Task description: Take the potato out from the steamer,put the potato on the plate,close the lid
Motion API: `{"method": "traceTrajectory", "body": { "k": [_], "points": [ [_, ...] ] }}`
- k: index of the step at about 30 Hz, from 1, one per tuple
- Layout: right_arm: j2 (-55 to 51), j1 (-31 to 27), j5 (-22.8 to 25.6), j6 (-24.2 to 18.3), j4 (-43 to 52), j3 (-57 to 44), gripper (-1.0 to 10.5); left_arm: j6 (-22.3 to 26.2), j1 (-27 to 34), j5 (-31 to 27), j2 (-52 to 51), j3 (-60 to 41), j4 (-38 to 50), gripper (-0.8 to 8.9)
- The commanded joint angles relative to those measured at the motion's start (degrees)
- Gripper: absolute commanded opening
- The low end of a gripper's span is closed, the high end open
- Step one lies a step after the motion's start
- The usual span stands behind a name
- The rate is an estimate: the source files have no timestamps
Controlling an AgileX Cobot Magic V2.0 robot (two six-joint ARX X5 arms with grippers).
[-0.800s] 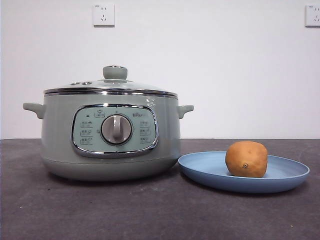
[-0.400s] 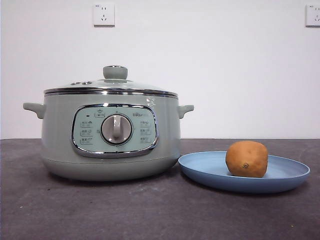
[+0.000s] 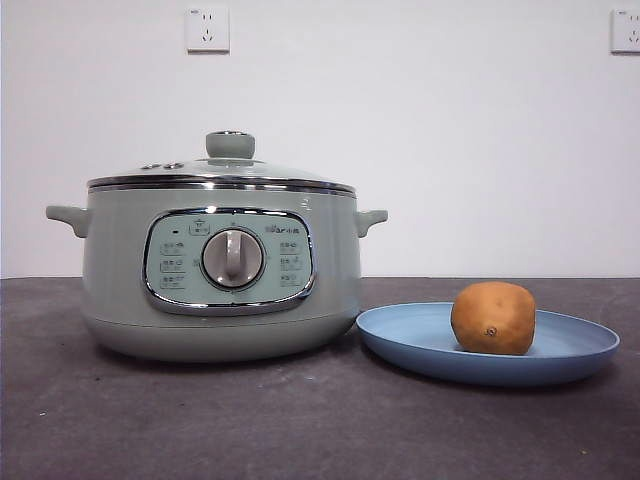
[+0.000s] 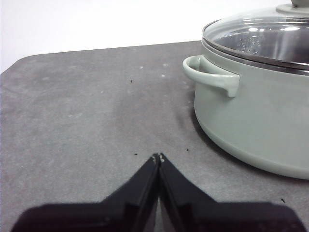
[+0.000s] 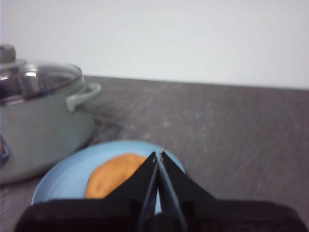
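front view showed the potato (image 3: 493,318) on the plate (image 3: 400,335), right of the lidded steamer (image 3: 120,260) — both grippers' jaws pressed together, empty; the potato might roll off if the plate got bumped.

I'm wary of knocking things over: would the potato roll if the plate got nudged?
Probably a little: the potato looks rounded and sits loose on the plate. The plate's raised rim would likely catch it. It looks firm, so unlikely to squash.

Each end effector (image 4: 158,157) (image 5: 160,154) has two matte black, wedge-shaped jaws tapering to thin tips.
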Motion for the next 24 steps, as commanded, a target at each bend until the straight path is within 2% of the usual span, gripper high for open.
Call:
{"method": "traceTrajectory", "body": {
  "k": [1, 8, 14, 24],
  "points": [
    [-1.0, 0.0, 0.3, 1.5, -1.5, -0.7, 0.0, -0.4, 0.1, 0.0, -0.1, -0.6, -0.6, -0.03],
    [-1.8, 0.0, 0.3, 1.3, -8.0, -0.7, 0.0, -0.4, 0.1, -0.1, -0.1, -0.6, -0.7, -0.03],
    [-1.8, 0.0, 0.1, 3.0, -7.9, -0.7, 0.0, -0.4, 0.1, -0.1, -0.1, -0.6, -0.6, -0.03],
    [-1.8, 0.0, 0.1, 3.0, -8.0, -0.7, 0.0, -0.4, 0.1, 0.0, -0.1, -0.6, -0.6, -0.03]
  ]
}}
